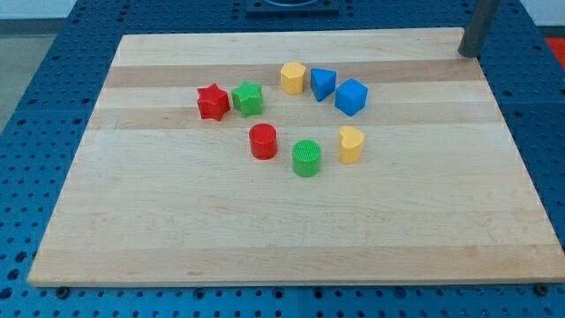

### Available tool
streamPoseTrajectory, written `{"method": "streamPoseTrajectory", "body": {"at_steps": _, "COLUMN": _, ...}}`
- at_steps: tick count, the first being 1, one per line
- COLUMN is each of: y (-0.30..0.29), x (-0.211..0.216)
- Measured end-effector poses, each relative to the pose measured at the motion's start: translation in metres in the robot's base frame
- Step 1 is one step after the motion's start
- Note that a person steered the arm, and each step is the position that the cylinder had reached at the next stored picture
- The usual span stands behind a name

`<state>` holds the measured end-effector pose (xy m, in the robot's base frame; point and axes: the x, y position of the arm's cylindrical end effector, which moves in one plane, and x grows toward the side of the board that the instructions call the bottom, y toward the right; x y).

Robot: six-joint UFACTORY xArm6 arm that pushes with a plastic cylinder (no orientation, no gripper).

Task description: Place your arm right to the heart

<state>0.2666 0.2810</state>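
Note:
The yellow heart block (351, 144) lies right of the board's middle. My tip (467, 54) is at the view's top right, near the board's far right corner, well above and right of the heart. Around the heart stand a green cylinder (306, 158), a red cylinder (263, 141), a blue cube (350, 96), a blue triangular block (322, 84), a yellow hexagonal block (293, 78), a green star (248, 98) and a red star (213, 102).
The blocks sit in a loose ring on a wooden board (177, 230), which rests on a blue perforated table (35, 79). A dark fixture (291, 5) shows at the view's top edge.

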Motion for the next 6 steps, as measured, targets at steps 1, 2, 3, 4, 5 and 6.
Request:
{"method": "streamPoseTrajectory", "body": {"at_steps": 1, "y": -0.019, "x": 0.043}}
{"method": "streamPoseTrajectory", "body": {"at_steps": 2, "y": -0.044, "x": 0.088}}
{"method": "streamPoseTrajectory", "body": {"at_steps": 3, "y": -0.071, "x": 0.129}}
{"method": "streamPoseTrajectory", "body": {"at_steps": 4, "y": -0.107, "x": 0.165}}
{"method": "streamPoseTrajectory", "body": {"at_steps": 5, "y": -0.139, "x": 0.194}}
{"method": "streamPoseTrajectory", "body": {"at_steps": 6, "y": -0.169, "x": 0.216}}
